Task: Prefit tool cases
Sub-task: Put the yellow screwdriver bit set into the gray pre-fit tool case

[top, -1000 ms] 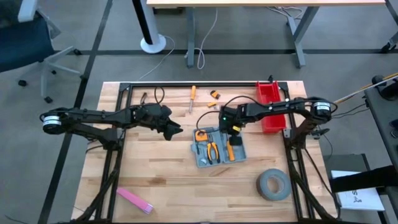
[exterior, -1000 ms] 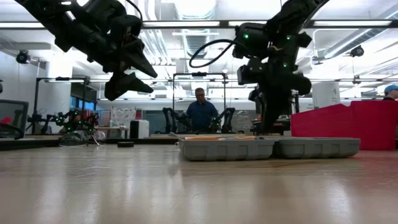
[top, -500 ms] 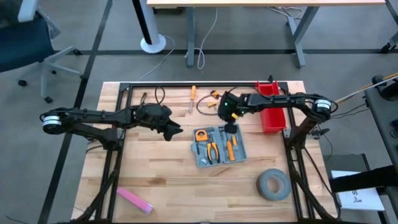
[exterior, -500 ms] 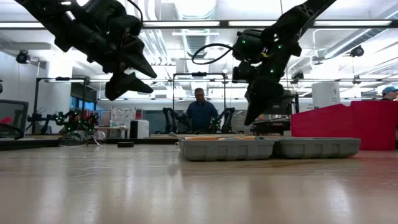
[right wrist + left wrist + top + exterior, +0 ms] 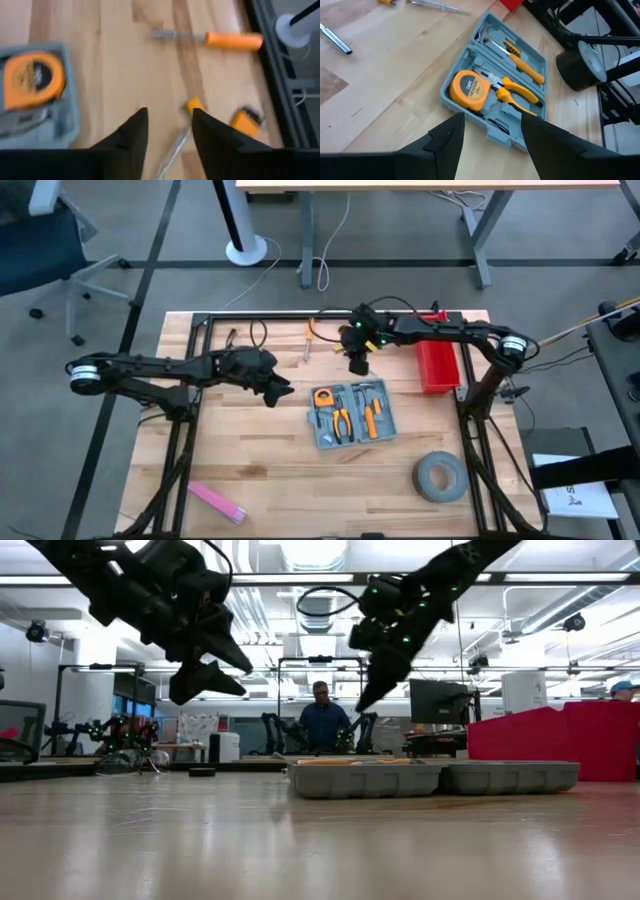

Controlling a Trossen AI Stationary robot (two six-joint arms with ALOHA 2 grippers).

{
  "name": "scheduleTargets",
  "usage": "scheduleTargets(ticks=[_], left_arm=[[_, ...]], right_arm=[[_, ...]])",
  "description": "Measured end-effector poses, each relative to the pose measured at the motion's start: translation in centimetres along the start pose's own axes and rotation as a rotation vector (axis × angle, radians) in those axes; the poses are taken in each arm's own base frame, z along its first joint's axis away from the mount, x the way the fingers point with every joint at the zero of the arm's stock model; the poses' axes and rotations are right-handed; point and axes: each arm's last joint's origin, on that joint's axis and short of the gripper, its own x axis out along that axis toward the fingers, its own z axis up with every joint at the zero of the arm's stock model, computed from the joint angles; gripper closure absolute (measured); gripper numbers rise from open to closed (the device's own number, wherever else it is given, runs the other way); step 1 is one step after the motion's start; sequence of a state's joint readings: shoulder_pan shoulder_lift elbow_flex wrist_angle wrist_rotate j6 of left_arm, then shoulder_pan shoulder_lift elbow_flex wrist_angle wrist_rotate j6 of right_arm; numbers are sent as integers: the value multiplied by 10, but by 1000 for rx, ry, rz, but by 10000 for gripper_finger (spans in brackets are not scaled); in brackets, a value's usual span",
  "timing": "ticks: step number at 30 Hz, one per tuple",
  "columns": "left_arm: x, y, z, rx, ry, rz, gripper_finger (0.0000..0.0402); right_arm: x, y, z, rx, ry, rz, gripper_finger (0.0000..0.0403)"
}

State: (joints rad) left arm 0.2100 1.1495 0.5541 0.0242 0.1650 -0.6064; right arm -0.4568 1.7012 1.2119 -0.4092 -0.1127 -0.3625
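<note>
The blue-grey tool case [image 5: 350,415] lies open on the wooden table, with a yellow tape measure [image 5: 467,90], orange-handled pliers [image 5: 520,92] and other tools lying in its recesses. My left gripper [image 5: 283,390] hovers open above the table to the case's left, pointing at it, with nothing between its fingers [image 5: 492,135]. My right gripper [image 5: 358,365] hangs open in the air beyond the case's far edge. It holds nothing [image 5: 169,125] and stands over a loose orange-handled screwdriver [image 5: 232,40] and small orange bits [image 5: 245,120]. In the low view the case [image 5: 430,778] rests flat, with both grippers well above it.
A red bin [image 5: 435,350] stands at the far right, close to my right arm. A grey tape roll [image 5: 440,477] lies near right and a pink strip [image 5: 215,502] near left. A person [image 5: 322,720] stands in the room behind the table.
My right gripper has risen from the right half of the case and swung toward the table's far edge, tipping from pointing straight down to a slant. The case and its tools stay where they were.
</note>
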Motion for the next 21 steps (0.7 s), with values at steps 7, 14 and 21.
scheduleTargets(ticks=[7, 14, 21], left_arm=[[7, 3, -3, -10, 26, 19, 198], [5, 2, -2, -17, 18, 13, 198], [5, 3, -4, -20, 42, 12, 198]], right_arm=[[24, -23, 22, -12, 35, -5, 209], [55, -38, 23, -47, 166, 43, 186], [69, -46, 15, -85, 194, 71, 177]])
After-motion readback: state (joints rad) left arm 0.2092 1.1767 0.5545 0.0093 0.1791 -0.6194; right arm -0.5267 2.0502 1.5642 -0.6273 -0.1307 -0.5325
